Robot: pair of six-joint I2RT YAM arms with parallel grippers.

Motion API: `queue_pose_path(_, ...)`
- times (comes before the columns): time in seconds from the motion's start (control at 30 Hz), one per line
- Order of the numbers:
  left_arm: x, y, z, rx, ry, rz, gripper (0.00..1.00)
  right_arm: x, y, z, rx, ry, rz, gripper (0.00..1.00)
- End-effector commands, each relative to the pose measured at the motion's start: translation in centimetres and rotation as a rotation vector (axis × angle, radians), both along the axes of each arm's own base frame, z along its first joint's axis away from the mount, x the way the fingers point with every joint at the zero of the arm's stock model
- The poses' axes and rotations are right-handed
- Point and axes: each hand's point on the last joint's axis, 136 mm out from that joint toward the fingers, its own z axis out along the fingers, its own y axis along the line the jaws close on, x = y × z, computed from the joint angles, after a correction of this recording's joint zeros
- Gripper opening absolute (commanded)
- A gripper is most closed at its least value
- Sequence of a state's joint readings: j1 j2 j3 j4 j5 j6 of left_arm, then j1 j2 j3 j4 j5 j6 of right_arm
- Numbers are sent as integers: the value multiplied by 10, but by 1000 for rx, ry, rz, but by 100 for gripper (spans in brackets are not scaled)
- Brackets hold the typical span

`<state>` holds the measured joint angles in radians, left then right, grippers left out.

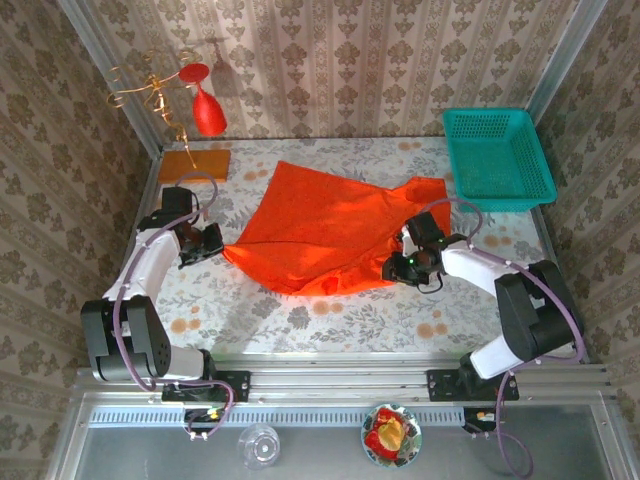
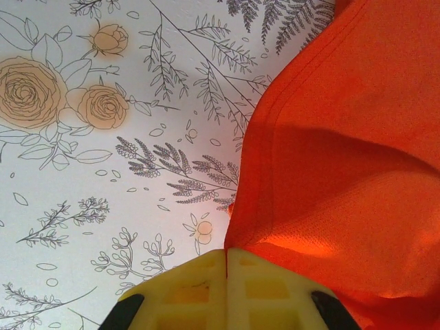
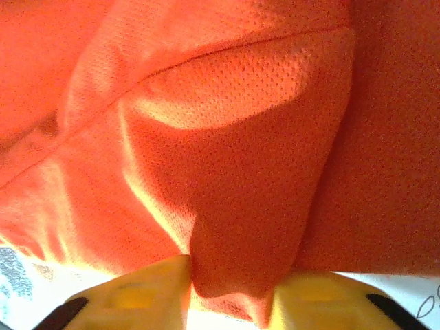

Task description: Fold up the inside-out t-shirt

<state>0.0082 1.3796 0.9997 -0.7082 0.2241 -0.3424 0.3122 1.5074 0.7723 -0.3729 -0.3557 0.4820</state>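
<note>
The orange-red t-shirt lies spread on the floral table, left gripper clamped shut on its left corner, right gripper closing on a fold of its right edge.

Both the left arm and the right arm have glossy white link shells between chunky black joint housings, each trailing a thin purple cable in loose loops. Black base plates anchor them. The left tool and the right tool have pale yellow moulded fingers with square recesses and black corners. A small green light glows at the right wrist.
</note>
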Motion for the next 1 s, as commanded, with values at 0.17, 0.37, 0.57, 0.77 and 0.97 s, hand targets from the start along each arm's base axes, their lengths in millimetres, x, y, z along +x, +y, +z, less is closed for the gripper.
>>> queue_pose_path(0.17, 3, -1, 24, -13, -53, -10, 0, -13, 18, 51, 150, -42, 2, 10)
queue_pose_path(0.37, 2, -2, 30, -23, -67, -11, 0, -8, 16, 79, 151, -96, -11, 0)
queue_pose_path(0.57, 17, -14, 74, -85, -183, -43, 0, 25, -13, 161, 37, -304, -93, 0)
queue_pose_path(0.77, 22, -42, 118, -173, -296, -148, 0, 38, -79, 279, -116, -589, -260, 0)
queue_pose_path(0.97, 13, -101, 104, -254, -262, -348, 0, 7, -149, 355, -328, -787, -445, 0)
